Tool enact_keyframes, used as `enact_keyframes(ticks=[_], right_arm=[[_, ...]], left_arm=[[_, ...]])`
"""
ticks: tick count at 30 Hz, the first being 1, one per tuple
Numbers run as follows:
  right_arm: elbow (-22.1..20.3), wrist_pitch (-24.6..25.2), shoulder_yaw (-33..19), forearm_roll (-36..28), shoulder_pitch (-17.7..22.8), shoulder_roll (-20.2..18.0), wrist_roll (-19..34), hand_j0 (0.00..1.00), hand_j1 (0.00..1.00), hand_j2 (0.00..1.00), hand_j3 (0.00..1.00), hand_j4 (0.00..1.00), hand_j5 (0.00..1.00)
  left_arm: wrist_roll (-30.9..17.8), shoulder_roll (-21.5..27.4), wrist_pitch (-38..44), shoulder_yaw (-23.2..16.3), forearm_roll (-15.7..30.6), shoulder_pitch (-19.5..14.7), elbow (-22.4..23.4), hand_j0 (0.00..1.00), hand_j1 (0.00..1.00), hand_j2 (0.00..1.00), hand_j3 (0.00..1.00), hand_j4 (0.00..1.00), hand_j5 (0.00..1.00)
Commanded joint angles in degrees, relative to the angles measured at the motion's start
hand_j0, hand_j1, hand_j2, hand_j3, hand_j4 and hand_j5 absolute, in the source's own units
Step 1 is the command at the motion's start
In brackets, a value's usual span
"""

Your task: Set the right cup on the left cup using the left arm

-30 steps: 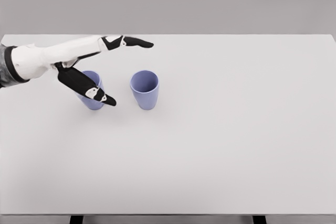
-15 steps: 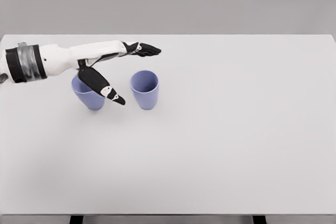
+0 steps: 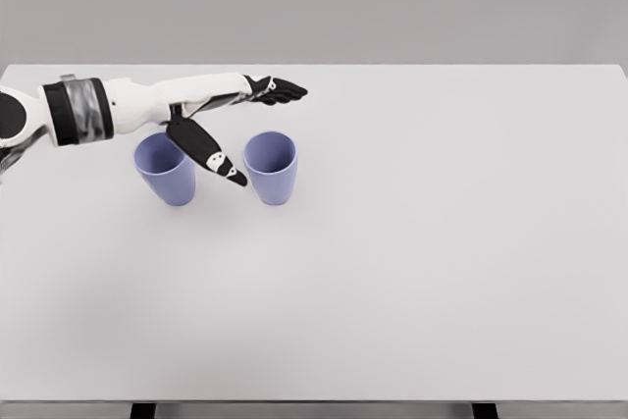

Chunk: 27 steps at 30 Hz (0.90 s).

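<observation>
Left arm point(image 3: 147, 105): smooth white shell, tapering toward the wrist. A dark grey band with black edging point(image 3: 78, 112) encircles the forearm; a black patch shows at the arm's upper end. Left hand point(image 3: 221, 120): white palm section, black fingers point(image 3: 280, 91); the thumb is black with small white joint markings near its tip.

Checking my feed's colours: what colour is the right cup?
The right cup is a plain lavender blue, with no pattern, clear in the head view.
</observation>
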Motion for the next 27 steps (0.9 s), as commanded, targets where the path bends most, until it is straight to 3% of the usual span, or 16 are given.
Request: enact_keyframes(ticks=[1,19,27], right_arm=[[0.0,-0.1,0.0,0.0,0.0,0.0,0.0,1.00,1.00,1.00,1.00,1.00,1.00],[0.0,0.0,0.0,0.0,0.0,0.0,0.0,1.00,1.00,1.00,1.00,1.00,1.00],[0.0,0.0,0.0,0.0,0.0,0.0,0.0,1.00,1.00,1.00,1.00,1.00,1.00]], left_arm=[[0.3,-1.4,1.3,0.1,0.1,0.0,1.7,1.00,1.00,1.00,1.00,1.00,1.00],[2.1,-2.9,3.9,0.3,3.1,2.6,3.4,1.00,1.00,1.00,1.00,1.00,1.00],[3.3,-3.1,8.8,0.4,4.1,2.7,4.2,1.00,1.00,1.00,1.00,1.00,1.00]])
